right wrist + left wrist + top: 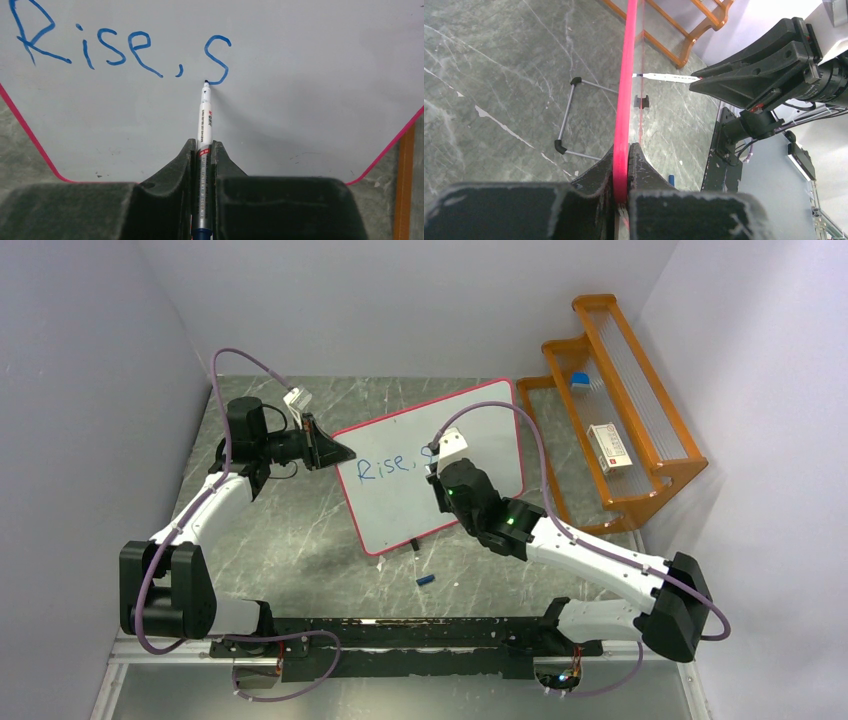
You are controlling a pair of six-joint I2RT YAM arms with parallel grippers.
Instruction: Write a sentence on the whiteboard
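Note:
The whiteboard (470, 440) with its pink-red frame stands tilted in the middle of the table. Blue text (382, 467) on it reads "Rise, s" in the right wrist view (120, 47). My left gripper (340, 452) is shut on the board's left frame edge (623, 150). My right gripper (435, 462) is shut on a white marker (205, 130), and its tip touches the board at the foot of the "s" (217, 60). In the left wrist view the marker (666, 77) meets the board edge-on. The right arm hides part of the board in the top view.
An orange stepped rack (610, 400) stands at the back right with a white box (610, 447) and a small blue item (580, 380). A blue marker cap (427, 581) lies on the marble table before the board. The board's wire stand (569, 115) is behind it.

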